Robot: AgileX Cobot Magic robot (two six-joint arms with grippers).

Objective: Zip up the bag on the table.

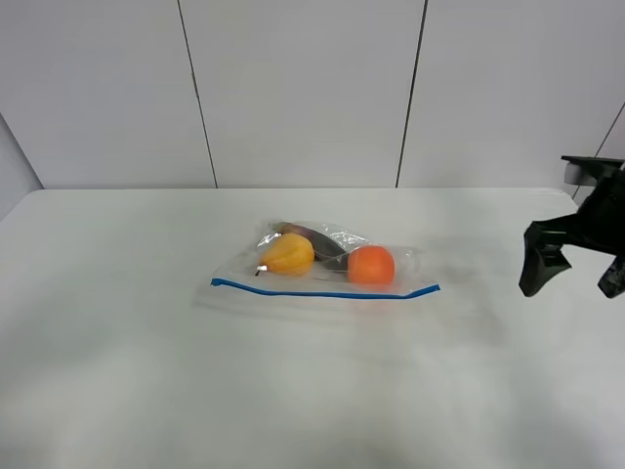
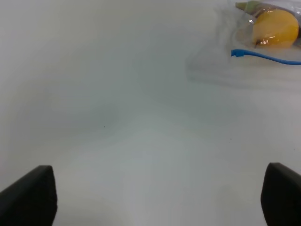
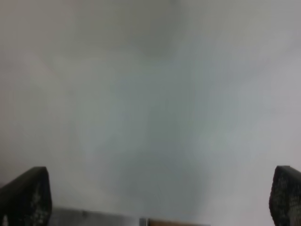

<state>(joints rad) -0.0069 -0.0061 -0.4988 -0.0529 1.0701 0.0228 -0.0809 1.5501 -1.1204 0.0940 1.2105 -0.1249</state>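
The clear bag (image 1: 322, 262) lies flat in the middle of the white table (image 1: 146, 371). Its blue zip strip (image 1: 322, 291) runs along the near edge. Through it I see a yellow pear (image 1: 286, 254), an orange (image 1: 371, 265) and a dark item (image 1: 322, 242). My right gripper (image 1: 576, 274) hovers at the table's right side, well apart from the bag, open and empty; its wrist view (image 3: 155, 195) shows bare table and the table's edge. My left gripper (image 2: 155, 197) is open and empty, out of the high view; the bag's left end (image 2: 244, 28) with pear (image 2: 275, 28) and strip (image 2: 268, 57) lies ahead of it.
A grey panelled wall (image 1: 303, 88) stands behind the table's far edge. The table's left corner curves away at the back left. The right arm's dark body (image 1: 605, 210) reaches in over the right edge.
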